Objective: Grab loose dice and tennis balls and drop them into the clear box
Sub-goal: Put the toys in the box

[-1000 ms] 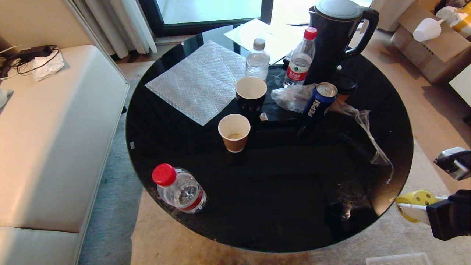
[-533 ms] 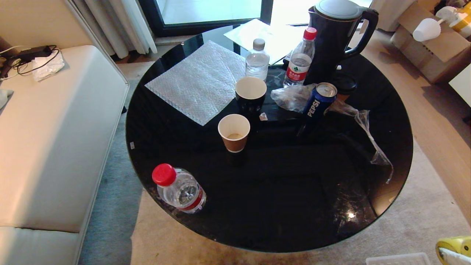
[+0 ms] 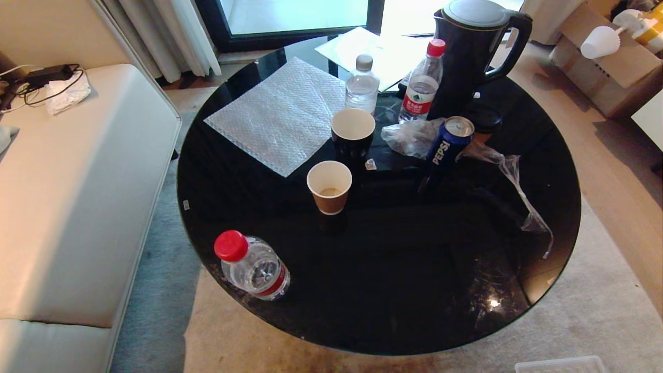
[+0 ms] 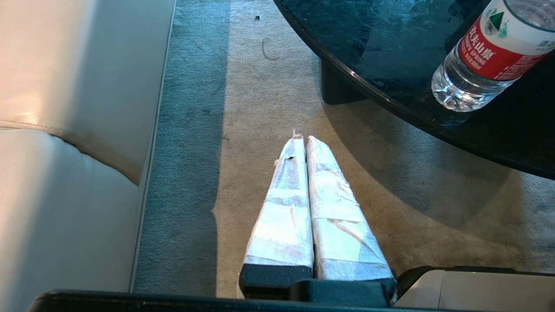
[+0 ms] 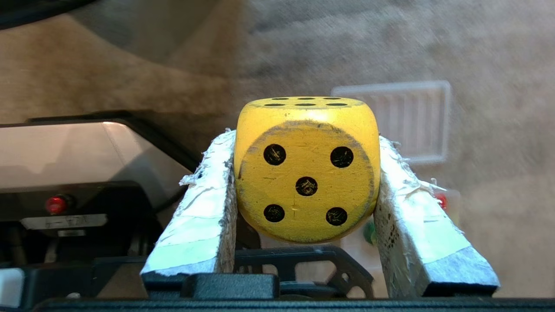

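Observation:
My right gripper (image 5: 305,139) is shut on a yellow die (image 5: 305,173) with dark pips, which sits squarely between the two taped fingers above the carpet. Under the die and behind the fingers a pale stretch of the clear box (image 5: 356,255) shows, with a red bit (image 5: 441,201) and a green bit (image 5: 368,232) in it. The tennis balls are out of view. My left gripper (image 4: 302,138) is shut on nothing and hangs still over the carpet beside the table. Neither arm appears in the head view.
A flat ribbed clear lid (image 5: 405,119) lies on the carpet beyond the die. The round black table (image 3: 383,290) carries cups, bottles, a Pepsi can (image 3: 448,145) and a kettle (image 3: 474,46). A sofa (image 3: 67,207) stands to the left. A clear plastic edge (image 3: 562,364) shows at the near right.
My right gripper, with the yellow die in it, has risen and moved back out of the head view at the near right. The left arm and the table's things have not moved.

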Controlling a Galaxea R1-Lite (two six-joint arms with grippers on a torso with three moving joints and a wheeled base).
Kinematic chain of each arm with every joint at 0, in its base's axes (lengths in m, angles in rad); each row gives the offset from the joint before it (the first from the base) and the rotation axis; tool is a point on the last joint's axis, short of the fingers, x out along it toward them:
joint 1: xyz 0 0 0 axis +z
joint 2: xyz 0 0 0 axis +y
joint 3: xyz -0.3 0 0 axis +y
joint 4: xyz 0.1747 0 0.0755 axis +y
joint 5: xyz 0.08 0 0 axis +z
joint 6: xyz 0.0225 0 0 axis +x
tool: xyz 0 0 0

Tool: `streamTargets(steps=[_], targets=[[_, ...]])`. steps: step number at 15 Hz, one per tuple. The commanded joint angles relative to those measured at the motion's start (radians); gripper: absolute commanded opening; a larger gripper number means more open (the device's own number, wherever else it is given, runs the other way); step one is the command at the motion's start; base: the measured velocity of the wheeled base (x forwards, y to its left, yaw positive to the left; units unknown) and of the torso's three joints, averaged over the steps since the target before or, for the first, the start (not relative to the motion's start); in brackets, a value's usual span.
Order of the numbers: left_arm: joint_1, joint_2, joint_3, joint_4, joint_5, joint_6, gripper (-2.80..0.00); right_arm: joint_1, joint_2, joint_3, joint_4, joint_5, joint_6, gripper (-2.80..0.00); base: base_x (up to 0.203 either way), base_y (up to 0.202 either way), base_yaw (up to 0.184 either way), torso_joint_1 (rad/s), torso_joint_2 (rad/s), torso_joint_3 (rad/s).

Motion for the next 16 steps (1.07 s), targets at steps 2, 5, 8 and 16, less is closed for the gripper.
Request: streamTargets(steps=[2, 5, 8, 16], targets=[[0.000, 0.000, 0.002, 0.000, 0.000, 0.000, -2.80, -0.004, -0.149, 0.032, -0.024, 0.015, -0.043, -2.80, 0.000, 0.000, 0.000, 0.000, 0.00, 0.000], [0.000, 0.000, 0.002, -0.001, 0.000, 0.000, -2.80, 0.003, -0.278, 0.062, -0.059, 0.041, -0.082, -2.80, 0.000, 0.000, 0.000, 0.000, 0.00, 0.000], [0.000, 0.000, 0.002, -0.001, 0.000, 0.000, -2.80, 0.010, -0.358, 0.074, -0.075, 0.079, -0.088, -2.80, 0.000, 0.000, 0.000, 0.000, 0.00, 0.000], [0.000, 0.000, 0.002, -0.001, 0.000, 0.000, -2.80, 0.013, -0.415, 0.078, -0.074, 0.087, -0.086, -2.80, 0.000, 0.000, 0.000, 0.000, 0.00, 0.000]])
